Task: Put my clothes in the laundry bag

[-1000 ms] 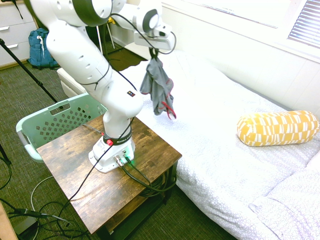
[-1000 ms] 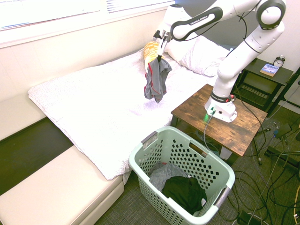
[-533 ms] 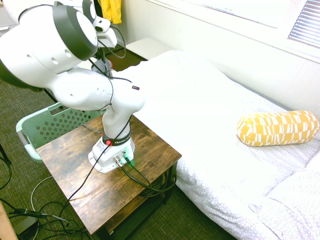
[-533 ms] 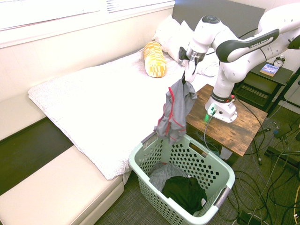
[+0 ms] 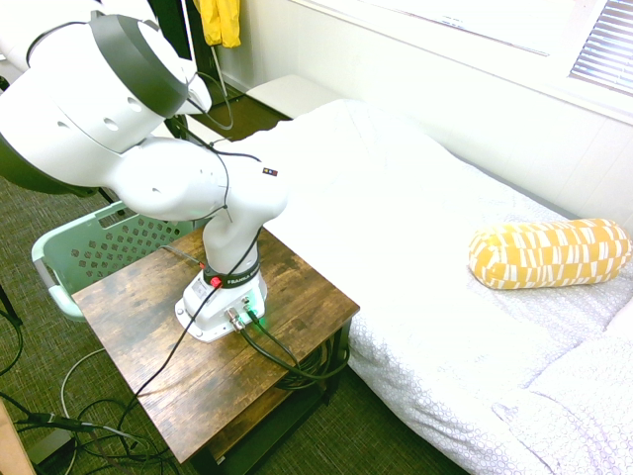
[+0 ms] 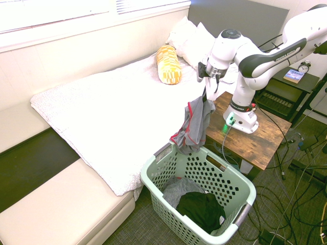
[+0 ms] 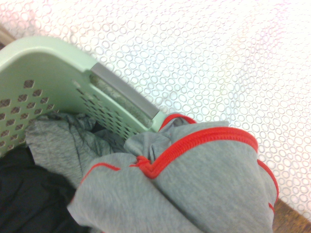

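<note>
Swung off the bed (image 6: 102, 102) since a second ago, carrying the grey garment with red trim (image 6: 194, 125) from above the white quilt to the near edge of the mint-green laundry basket (image 6: 245, 191); barely shifted over the last half second. End effector (image 6: 206, 93) clenched on the top of the garment, pointing almost straight down, beside the corner of the wooden tabletop (image 6: 260, 143). Garment dangling full length, lower hem at the basket's rim by its grey handle (image 6: 163, 151), seemingly not yet well over the opening. Same seen from the wrist view: bunched grey cloth with red piping (image 7: 194, 170) in front, rim (image 7: 53, 58) and perforated wall just behind, grey and black laundry (image 7: 29, 189) already lying inside. Hidden in the first exterior view behind the arm's bulk. Best done by carrying further toward the basket's middle before letting go, so the hem clears the rim rather than draping over it; then lowering a little and releasing once the cloth hangs above the pile. Worth keeping clear of the tabletop corner and the mattress edge. Yellow patterned bolster (image 6: 168, 64) untouched, well apart.
</note>
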Controlling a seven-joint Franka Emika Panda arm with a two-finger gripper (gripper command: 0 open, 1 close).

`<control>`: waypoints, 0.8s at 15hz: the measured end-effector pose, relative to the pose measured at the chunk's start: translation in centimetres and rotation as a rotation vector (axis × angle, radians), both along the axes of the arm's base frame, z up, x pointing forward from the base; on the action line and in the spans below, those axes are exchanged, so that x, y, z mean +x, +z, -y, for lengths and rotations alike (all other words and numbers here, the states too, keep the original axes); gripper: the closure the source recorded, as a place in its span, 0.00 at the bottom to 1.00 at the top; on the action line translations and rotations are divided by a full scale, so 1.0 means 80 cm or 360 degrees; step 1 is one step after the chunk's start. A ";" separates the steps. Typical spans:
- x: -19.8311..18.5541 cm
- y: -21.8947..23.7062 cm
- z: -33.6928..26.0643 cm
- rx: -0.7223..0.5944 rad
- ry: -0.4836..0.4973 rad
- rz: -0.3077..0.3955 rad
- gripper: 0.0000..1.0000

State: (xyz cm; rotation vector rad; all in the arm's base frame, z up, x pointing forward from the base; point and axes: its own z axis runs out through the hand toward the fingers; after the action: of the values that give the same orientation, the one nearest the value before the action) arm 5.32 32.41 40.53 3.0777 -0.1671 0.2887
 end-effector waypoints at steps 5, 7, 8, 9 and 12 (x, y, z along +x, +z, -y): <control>-0.048 -0.033 -0.017 -0.0050 0.0079 0.0000 1.00; -0.053 -0.041 -0.022 -0.0065 0.0089 -0.0026 1.00; -0.057 -0.044 -0.025 -0.0070 0.0094 -0.0046 0.00; -0.061 -0.046 -0.028 -0.0077 0.0103 -0.0063 0.00; -0.066 -0.053 -0.034 -0.0102 0.0115 -0.0097 0.00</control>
State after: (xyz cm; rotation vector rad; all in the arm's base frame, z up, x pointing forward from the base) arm 0.04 35.14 36.31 3.0288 -0.0437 0.1982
